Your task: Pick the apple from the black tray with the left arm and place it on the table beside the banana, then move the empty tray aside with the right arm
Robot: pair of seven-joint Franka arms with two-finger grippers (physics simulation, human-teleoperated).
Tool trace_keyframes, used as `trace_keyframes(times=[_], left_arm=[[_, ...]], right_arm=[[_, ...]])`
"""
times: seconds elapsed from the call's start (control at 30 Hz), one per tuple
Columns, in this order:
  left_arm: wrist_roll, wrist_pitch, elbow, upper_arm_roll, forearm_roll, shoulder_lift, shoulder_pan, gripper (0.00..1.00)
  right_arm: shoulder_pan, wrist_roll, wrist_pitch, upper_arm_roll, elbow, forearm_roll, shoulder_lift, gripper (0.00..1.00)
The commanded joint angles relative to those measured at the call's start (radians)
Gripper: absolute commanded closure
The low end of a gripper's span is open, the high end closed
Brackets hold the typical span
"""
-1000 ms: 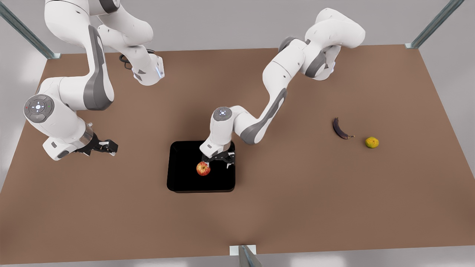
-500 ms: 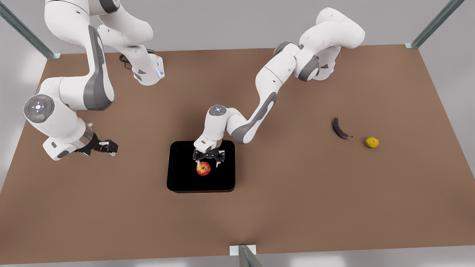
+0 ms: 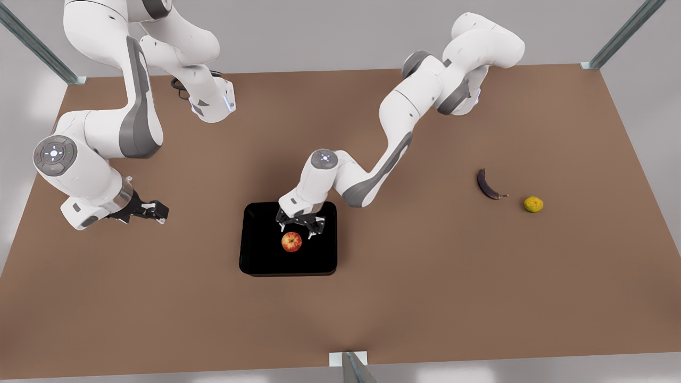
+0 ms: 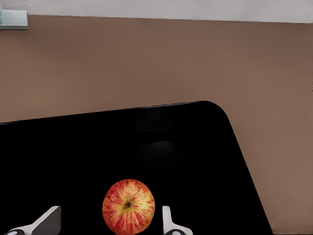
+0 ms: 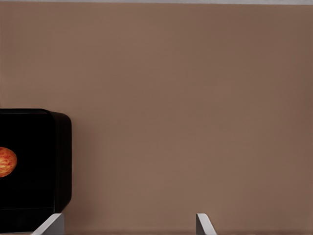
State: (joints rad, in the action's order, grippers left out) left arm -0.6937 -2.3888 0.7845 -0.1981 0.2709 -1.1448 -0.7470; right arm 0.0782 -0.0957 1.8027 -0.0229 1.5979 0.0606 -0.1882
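Over the last second the left arm's black two-finger pincer (image 3: 299,228) swung from the glossy black tray's (image 3: 260,258) edge on the front view's right to a spot just behind the small red-and-yellow apple (image 3: 291,242), fingers spread. In the last half second its elbow drew back and its wrist rose slightly.

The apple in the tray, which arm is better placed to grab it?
Left. The left pincer is open right over the apple in the black tray; the right pincer waits open over the table.
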Motion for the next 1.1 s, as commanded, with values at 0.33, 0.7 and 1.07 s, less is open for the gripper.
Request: trace_keyframes(times=[0.33, 0.7, 1.07], left_arm=[[0.591, -0.234, 0.002, 0.092, -0.002, -0.078, -0.041, 0.0], [0.48, -0.308, 0.001, 0.088, -0.022, -0.115, -0.048, 0.0], [0.445, -0.354, 0.001, 0.092, -0.029, -0.161, -0.06, 0.0]], right_arm=[[0.0, 0.001, 0.001, 0.0, -0.001, -0.001, 0.001, 0.0], [0.0, 0.001, 0.001, 0.0, -0.001, -0.001, 0.001, 0.0], [-0.001, 0.001, 0.0, 0.0, -0.007, -0.002, 0.001, 0.0]])
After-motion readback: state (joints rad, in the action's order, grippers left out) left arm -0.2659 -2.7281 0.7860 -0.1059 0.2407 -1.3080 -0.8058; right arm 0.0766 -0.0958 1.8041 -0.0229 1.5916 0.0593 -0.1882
